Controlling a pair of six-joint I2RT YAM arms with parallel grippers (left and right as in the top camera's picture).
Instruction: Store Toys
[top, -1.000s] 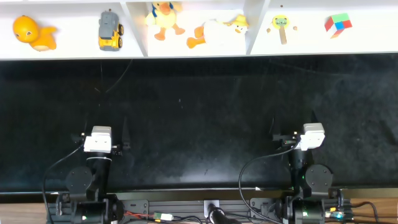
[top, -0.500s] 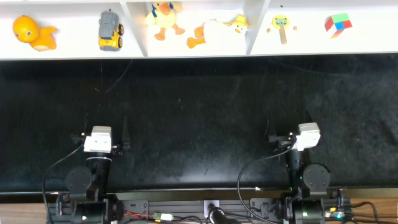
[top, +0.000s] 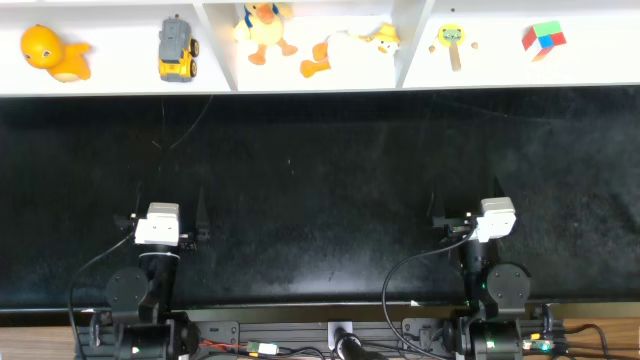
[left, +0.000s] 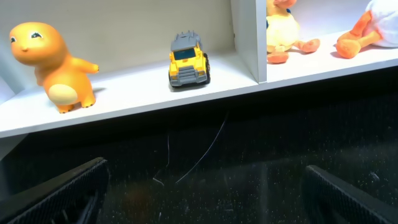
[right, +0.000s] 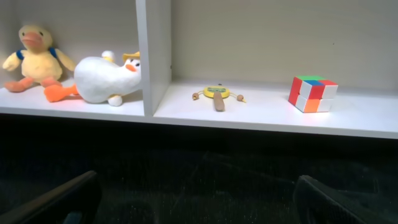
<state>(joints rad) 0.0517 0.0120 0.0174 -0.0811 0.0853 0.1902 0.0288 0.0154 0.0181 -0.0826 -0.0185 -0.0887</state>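
Right arm (top: 495, 218) nudged left, fingers (right: 59, 198) spread wide.

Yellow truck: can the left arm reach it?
Probably yes. The yellow truck sits at the open front of the shelf, ahead of the left gripper, with only black mat between. I can't tell if it stretches that far.

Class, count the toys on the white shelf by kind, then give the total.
Plush ducks: 2 (yellow duck, white duck)
Toy truck: 1
Orange figure: 1
Puzzle cube: 1
Small rattle: 1
Total: 6
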